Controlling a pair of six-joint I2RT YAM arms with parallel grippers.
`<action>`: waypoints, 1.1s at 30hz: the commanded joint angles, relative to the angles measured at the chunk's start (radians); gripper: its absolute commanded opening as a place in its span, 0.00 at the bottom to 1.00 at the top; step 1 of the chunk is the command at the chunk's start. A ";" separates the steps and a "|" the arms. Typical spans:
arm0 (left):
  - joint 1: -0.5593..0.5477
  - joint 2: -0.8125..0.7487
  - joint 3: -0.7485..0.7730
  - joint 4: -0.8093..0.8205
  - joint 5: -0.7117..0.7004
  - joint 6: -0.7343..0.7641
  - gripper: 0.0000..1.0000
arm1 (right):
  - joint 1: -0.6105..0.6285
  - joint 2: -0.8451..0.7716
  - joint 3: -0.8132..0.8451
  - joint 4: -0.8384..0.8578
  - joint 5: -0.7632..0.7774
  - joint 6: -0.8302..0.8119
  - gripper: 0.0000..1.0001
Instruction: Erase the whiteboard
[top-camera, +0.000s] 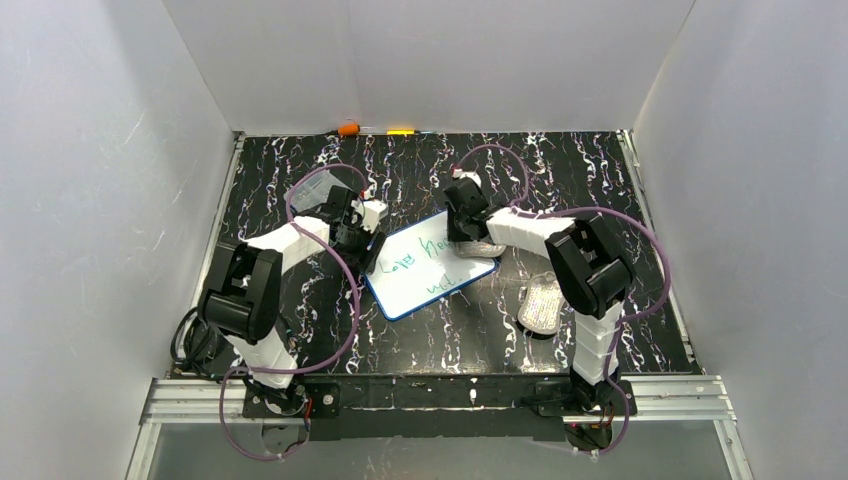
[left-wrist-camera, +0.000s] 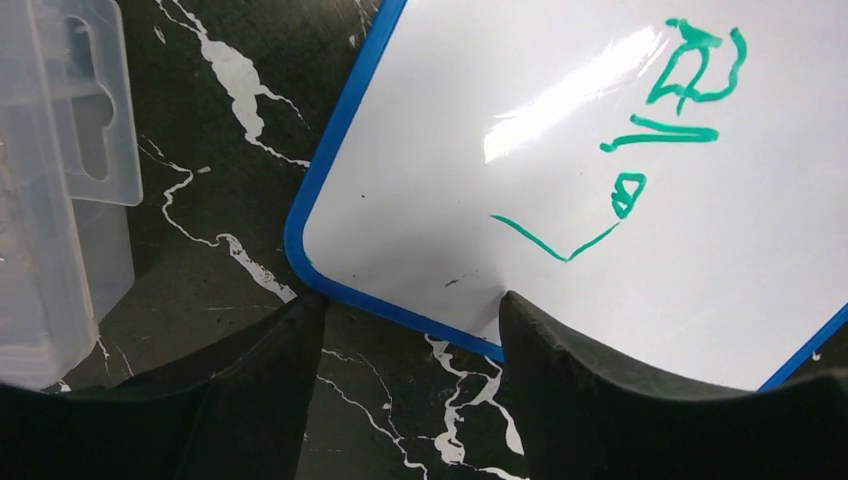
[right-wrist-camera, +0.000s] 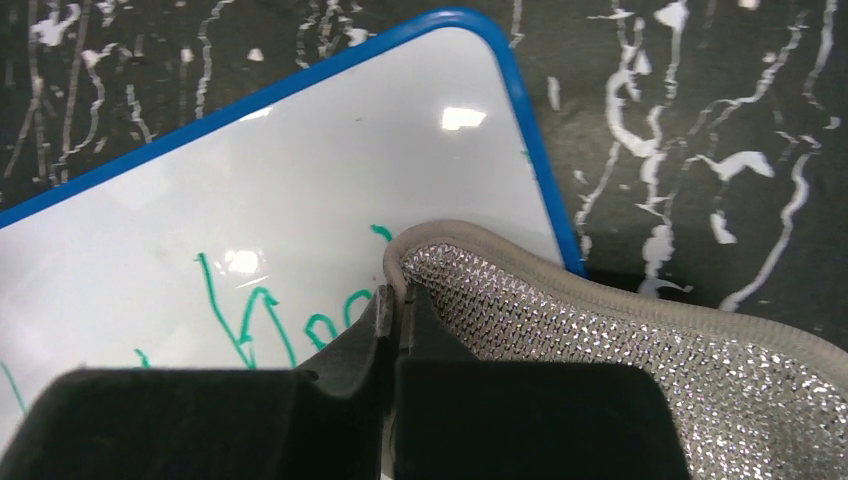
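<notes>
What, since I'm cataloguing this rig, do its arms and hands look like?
Left arm and right arm: white shells, black joint housings, looping purple cables. The left hand and right hand have matte black, wedge-shaped fingers. No markings visible.

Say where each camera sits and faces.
Top external: above, behind bases, looking down at the black marbled table; left arm, right arm show.
Left wrist: on that wrist, faces the white blue-rimmed whiteboard, a clear plastic box; left gripper open.
Right wrist: likewise, faces the whiteboard; right gripper pinches a grey mesh pad.
All share green writing.
</notes>
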 joint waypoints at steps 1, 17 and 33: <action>-0.013 0.064 -0.004 -0.035 0.022 -0.014 0.60 | 0.087 0.028 -0.085 0.038 -0.136 0.081 0.01; -0.014 0.100 0.004 -0.040 -0.113 0.029 0.26 | 0.134 0.042 -0.016 0.105 -0.359 0.105 0.01; -0.014 0.091 -0.014 -0.025 -0.116 0.045 0.22 | 0.260 0.127 0.007 0.132 -0.374 0.112 0.01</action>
